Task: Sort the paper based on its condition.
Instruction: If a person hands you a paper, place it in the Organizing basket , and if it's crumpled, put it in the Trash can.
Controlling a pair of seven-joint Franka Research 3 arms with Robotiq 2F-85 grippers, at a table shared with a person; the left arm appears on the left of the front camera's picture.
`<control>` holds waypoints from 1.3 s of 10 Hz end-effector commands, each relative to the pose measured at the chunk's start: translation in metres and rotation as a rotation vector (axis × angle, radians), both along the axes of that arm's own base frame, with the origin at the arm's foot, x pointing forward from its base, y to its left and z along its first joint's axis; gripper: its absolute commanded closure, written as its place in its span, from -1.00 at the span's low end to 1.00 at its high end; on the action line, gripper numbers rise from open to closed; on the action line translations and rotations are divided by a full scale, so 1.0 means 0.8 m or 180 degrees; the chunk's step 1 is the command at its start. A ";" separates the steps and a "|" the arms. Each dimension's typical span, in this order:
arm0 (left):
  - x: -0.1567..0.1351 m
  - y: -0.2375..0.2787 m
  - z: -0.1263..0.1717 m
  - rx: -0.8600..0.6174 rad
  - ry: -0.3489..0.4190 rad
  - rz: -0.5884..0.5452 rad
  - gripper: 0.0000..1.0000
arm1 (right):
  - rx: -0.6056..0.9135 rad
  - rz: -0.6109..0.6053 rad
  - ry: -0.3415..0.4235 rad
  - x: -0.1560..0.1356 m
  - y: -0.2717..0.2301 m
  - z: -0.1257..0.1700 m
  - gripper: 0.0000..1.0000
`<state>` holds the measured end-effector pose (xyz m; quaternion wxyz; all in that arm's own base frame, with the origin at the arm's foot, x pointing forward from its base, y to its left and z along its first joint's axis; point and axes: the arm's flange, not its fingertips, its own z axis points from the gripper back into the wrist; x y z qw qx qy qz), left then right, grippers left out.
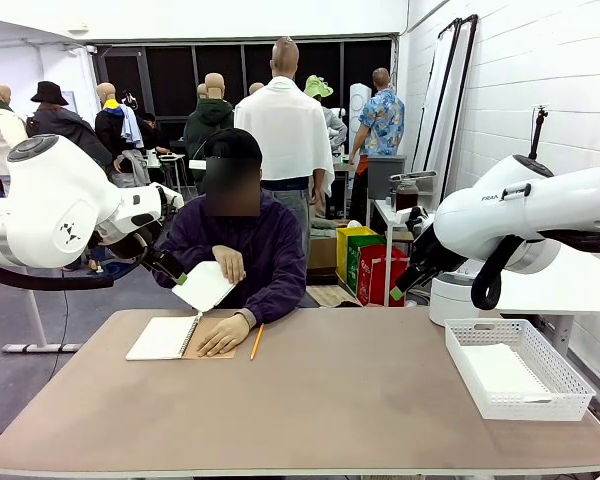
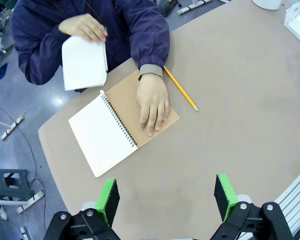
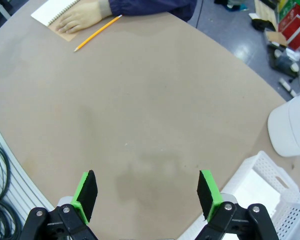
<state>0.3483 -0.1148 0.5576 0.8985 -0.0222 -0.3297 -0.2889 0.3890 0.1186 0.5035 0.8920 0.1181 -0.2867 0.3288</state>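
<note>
Tabletop (image 1: 360,400) with notebook (image 2: 102,135), paper (image 2: 84,63) aloft in left wrist view, front-view basket (image 1: 525,405); left hand (image 2: 165,187), right hand (image 3: 146,181) agape, empty.

1. Lighting: bright, even, overhead; faint soft shadows on the desk (image 1: 330,400).
2. Focus: sharp in all views.
3. Wrist views: wide-angle distortion curves the desk edge at 9 o'clock.

White paper (image 2: 84,62), a dark purple, maybe navy, sleeve (image 2: 145,35), a notebook (image 2: 110,135) with brown cover and plain white page, a yellow pencil (image 2: 180,89) — and a white lattice-walled basket (image 1: 525,403).
</note>
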 end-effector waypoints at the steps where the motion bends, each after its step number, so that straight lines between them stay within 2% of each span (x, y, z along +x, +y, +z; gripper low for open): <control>1: 0.002 0.001 0.001 -0.0014 -0.0010 -0.0001 -1.00 | 0.0007 0.0024 0.0001 0.000 0.000 -0.001 -1.00; 13: 0.002 0.001 0.001 -0.0014 -0.0010 -0.0001 -1.00 | 0.0007 0.0024 0.0001 0.000 0.000 -0.001 -1.00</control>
